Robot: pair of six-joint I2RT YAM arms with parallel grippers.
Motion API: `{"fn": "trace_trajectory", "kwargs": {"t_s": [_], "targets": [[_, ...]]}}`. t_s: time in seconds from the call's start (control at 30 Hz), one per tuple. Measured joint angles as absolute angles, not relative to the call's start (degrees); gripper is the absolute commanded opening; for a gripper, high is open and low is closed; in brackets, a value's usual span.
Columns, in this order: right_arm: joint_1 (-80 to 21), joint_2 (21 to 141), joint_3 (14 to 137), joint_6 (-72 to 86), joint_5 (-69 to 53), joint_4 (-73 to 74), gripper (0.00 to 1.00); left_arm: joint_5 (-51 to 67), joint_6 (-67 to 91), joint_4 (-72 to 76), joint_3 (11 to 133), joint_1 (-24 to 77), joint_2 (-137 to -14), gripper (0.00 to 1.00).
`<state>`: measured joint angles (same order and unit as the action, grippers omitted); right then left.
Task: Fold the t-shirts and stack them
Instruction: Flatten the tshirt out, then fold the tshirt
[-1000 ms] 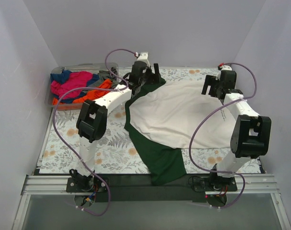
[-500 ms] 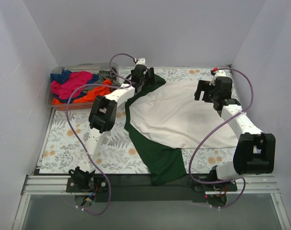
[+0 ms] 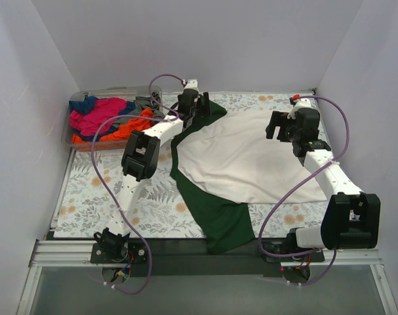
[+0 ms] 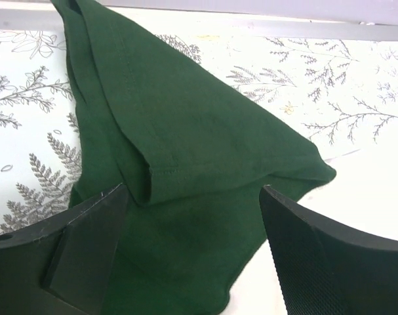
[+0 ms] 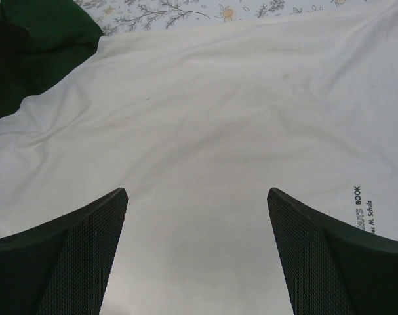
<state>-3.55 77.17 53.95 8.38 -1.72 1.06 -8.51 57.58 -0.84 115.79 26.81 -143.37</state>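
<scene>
Lying flat on the counter (image 3: 100,190), the cream t-shirt (image 3: 244,161) puts its green sleeve (image 4: 185,151) just below the left gripper (image 4: 192,197) and its body below the right gripper (image 5: 197,197), both sets of jaws spread, empty.

**Top external view:** fixed high behind the arms (image 3: 143,157), facing down and forward over the whole fern-printed tabletop (image 3: 153,200). It is distant enough to include the clear plastic bin (image 3: 73,139) and the large cream t-shirt with dark green sleeves (image 3: 244,161).

**Left wrist view:** close, looking past the left gripper (image 4: 193,197) down onto a green sleeve near the table's far edge.

**Right wrist view:** close, looking past the right gripper (image 5: 197,193) across the t-shirt's cream body.

All three views share this t-shirt; both wrist views include dark green sleeve cloth.
</scene>
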Motion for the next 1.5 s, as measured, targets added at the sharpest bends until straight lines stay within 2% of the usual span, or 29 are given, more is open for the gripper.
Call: {"fn": "trace_trajectory", "kwargs": {"t_s": [0.07, 0.33, 0.37, 0.47, 0.5, 0.57, 0.6, 0.7, 0.8, 0.97, 1.17, 1.4, 1.5], "targets": [[-3.57, 77.17, 53.69, 8.38, -1.72, 1.10, 0.80, -8.45, 57.39, -0.62, 116.29, 26.68, -143.81, 0.74], [-3.60, 77.17, 53.52, 8.38, -1.69, 1.08, 0.80, -7.53, 56.38, 0.73, 118.02, 26.30, -147.87, 0.59], [-3.62, 77.17, 53.49, 8.38, -1.69, 1.06, 0.80, -7.51, 56.29, 0.71, 118.08, 26.30, -147.87, 0.53], [-3.66, 77.17, 53.43, 8.38, -1.65, 1.08, 0.80, -7.05, 56.14, 0.86, 118.24, 26.30, -147.87, 0.45], [-3.68, 77.17, 53.43, 8.38, -1.63, 1.08, 0.80, -6.92, 56.12, 0.91, 118.24, 26.30, -147.87, 0.35], [-3.70, 77.17, 53.43, 8.38, -1.63, 1.08, 0.80, -6.52, 56.27, 1.06, 118.24, 26.30, -147.87, 0.27], [-3.79, 77.17, 53.43, 8.38, -1.63, 1.06, 0.80, -6.31, 56.16, 1.28, 118.24, 26.30, -147.87, 0.19], [-3.88, 77.17, 53.43, 8.38, -1.58, 1.08, 0.80, -5.61, 56.21, 1.96, 118.24, 26.30, -147.87, 0.07], [-4.25, 77.19, 53.43, 8.38, -1.52, 1.08, 0.79, -5.34, 56.25, 2.42, 118.24, 26.30, -147.87, 0.01], [-6.52, 78.28, 53.52, 8.40, -1.48, -0.01, 0.79, -4.89, 56.29, 4.49, 117.45, 26.39, -147.57, 0.00], [-14.04, 86.13, 58.35, 8.43, -1.30, -0.99, 0.79, -3.25, 56.31, 7.01, 113.82, 26.65, -145.58, 0.00], [-19.66, 91.90, 62.76, 8.51, -0.16, -1.78, 0.79, 1.43, 56.31, 9.61, 116.31, 26.85, -145.45, 0.00], [-20.08, 94.08, 64.18, 8.67, 0.51, -1.98, 0.79, 2.66, 56.25, 13.39, 118.74, 26.85, -145.97, 0.06]]}}
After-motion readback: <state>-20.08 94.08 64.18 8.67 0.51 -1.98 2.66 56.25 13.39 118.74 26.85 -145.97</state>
